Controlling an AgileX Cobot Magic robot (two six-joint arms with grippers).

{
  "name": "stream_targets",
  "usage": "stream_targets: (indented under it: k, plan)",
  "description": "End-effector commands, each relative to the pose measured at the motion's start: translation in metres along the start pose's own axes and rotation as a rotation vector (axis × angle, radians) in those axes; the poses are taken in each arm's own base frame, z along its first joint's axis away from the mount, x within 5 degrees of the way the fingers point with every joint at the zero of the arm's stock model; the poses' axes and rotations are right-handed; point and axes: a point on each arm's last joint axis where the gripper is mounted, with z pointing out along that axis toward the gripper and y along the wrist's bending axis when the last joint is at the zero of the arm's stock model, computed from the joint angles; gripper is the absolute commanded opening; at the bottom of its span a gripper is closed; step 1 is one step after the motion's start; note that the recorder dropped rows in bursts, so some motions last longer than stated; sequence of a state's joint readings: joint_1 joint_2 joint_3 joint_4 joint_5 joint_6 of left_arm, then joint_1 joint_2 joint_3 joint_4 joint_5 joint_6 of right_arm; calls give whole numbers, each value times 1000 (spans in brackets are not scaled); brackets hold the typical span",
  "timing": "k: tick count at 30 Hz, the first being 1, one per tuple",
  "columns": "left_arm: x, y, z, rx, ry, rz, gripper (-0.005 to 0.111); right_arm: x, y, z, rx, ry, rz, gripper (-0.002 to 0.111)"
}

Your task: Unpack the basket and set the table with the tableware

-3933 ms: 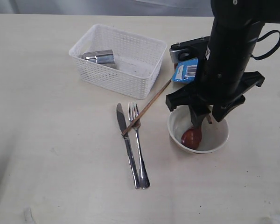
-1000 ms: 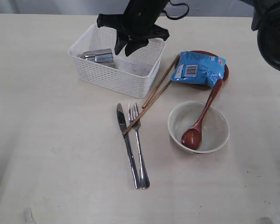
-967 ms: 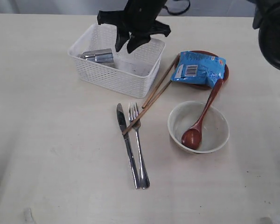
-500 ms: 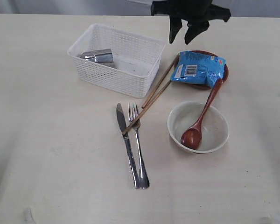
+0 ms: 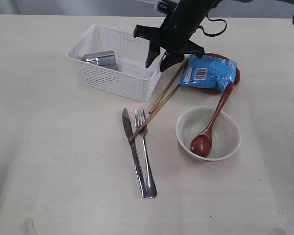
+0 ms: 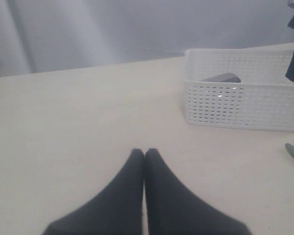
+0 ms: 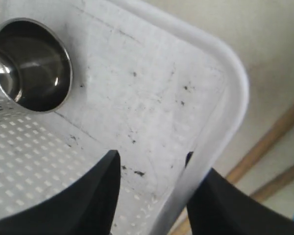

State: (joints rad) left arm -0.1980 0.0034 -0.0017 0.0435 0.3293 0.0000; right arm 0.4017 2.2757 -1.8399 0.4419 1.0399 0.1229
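Steel knife [image 5: 134, 154] and fork [image 5: 146, 156] lie side by side on the table [image 5: 49, 161] at lower centre of the exterior view. To their right the cream bowl [image 5: 230, 139] holds the wooden spoon [image 5: 202, 144]. Above them, two chopsticks [image 5: 157, 110] slant toward the white basket [image 5: 112, 81] at upper centre. Its only remaining piece, the steel cup [image 5: 101, 59], lies on its side at the left end. The right gripper [image 5: 158, 62] hangs empty, jaws apart, seemingly astride the basket's right wall. I judge it should clear that rim, travel left and pinch the cup's lip squarely. The left gripper [image 6: 144, 152] is closed on nothing.
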Motion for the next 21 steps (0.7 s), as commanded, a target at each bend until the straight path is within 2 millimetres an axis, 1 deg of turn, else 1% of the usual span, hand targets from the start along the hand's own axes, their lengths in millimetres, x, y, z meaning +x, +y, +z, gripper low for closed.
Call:
stream_targets:
  k: [1, 5, 7, 10, 12, 14, 16, 17, 19, 21]
  plan:
    - [0, 0, 0, -4, -5, 4, 0, -5, 15, 2, -105, -49, -35, 41]
    - [0, 0, 0, -4, -5, 4, 0, -7, 34, 1, -124, -114, -94, 41]
    - [0, 0, 0, -4, -5, 4, 0, -7, 43, -1, -132, -118, -128, 41]
    - [0, 0, 0, -4, -5, 4, 0, -5, 47, -8, -136, -78, -154, 41]
    - [0, 0, 0, -4, -5, 4, 0, -5, 44, -19, -122, -33, -195, 41]
    - [0, 0, 0, -4, -5, 4, 0, -2, 40, -36, -103, 33, -220, 41]
    - [0, 0, 0, -4, -5, 4, 0, -6, 35, -53, -78, -4, -224, 41]
    - [0, 0, 0, -4, -5, 4, 0, -4, 35, -59, -47, -16, -229, 41]
    - [0, 0, 0, -4, -5, 4, 0, 4, 27, -74, 65, -34, -213, 41]
    - [0, 0, 0, -4, -5, 4, 0, 15, 17, -79, 150, -23, -188, 41]
